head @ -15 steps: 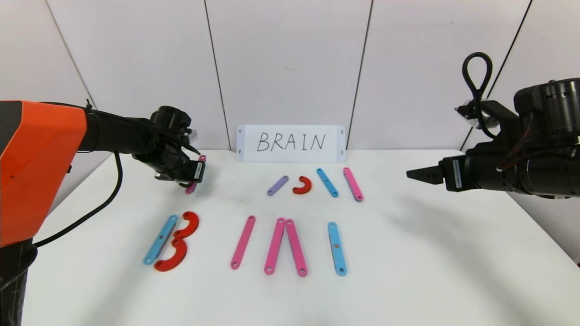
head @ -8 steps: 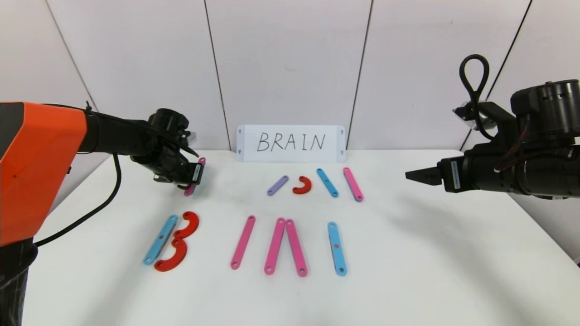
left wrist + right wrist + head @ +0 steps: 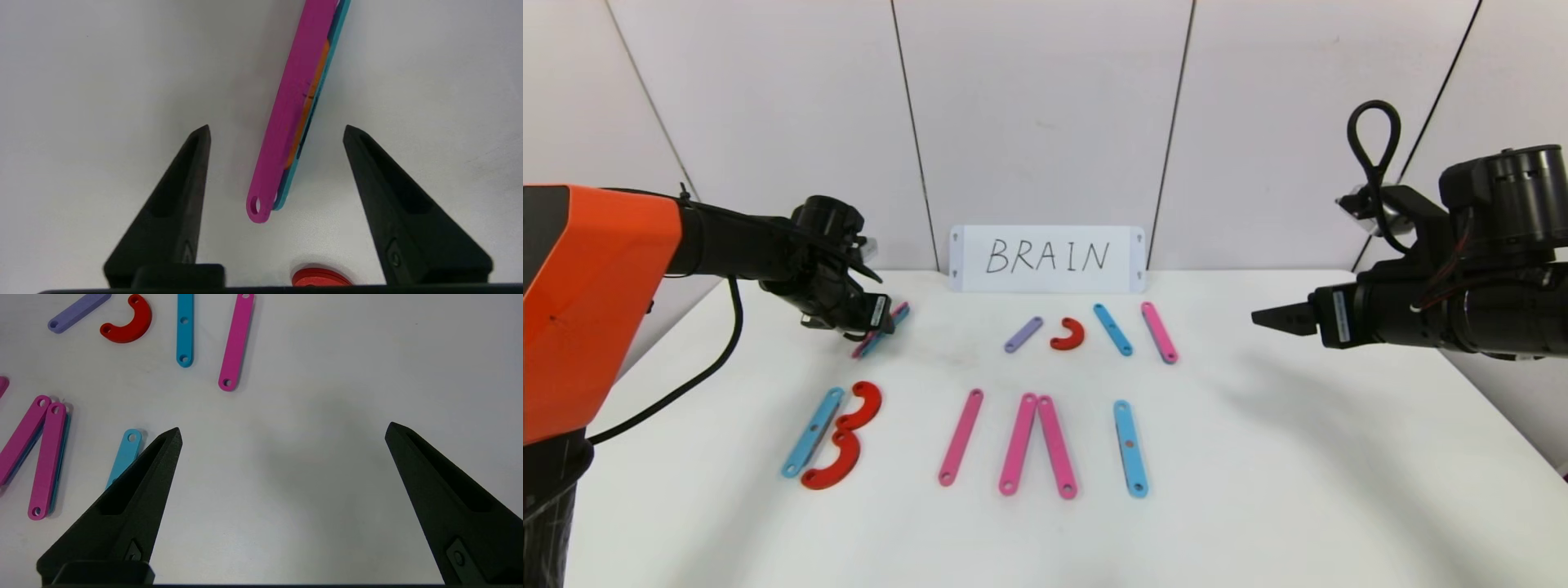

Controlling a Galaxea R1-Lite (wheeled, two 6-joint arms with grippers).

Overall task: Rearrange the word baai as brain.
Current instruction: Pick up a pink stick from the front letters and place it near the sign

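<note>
My left gripper [image 3: 882, 317] hangs open over the table's back left. A pink strip [image 3: 298, 110] with a light-blue underside lies loose between its fingers, tilted, touching neither; in the head view this strip [image 3: 885, 331] shows pink and blue. The front row holds a light-blue strip [image 3: 812, 433] with two red arcs [image 3: 864, 406] as B, a single pink strip [image 3: 961, 437], two pink strips [image 3: 1018, 443] joined at the top, and a light-blue strip [image 3: 1130, 448]. My right gripper [image 3: 1262, 316] hovers open at the right, holding nothing [image 3: 284, 430].
Behind the row lie a purple strip [image 3: 1023, 334], a red arc [image 3: 1068, 335], a light-blue strip [image 3: 1112, 329] and a pink strip [image 3: 1159, 331]. A white card [image 3: 1047, 258] handwritten BRAIN leans on the back wall. Bare table [image 3: 1339, 457] stretches below the right arm.
My left gripper has opened and let go of the pink strip, which tipped over so its blue side now shows. The right arm barely moved.
</note>
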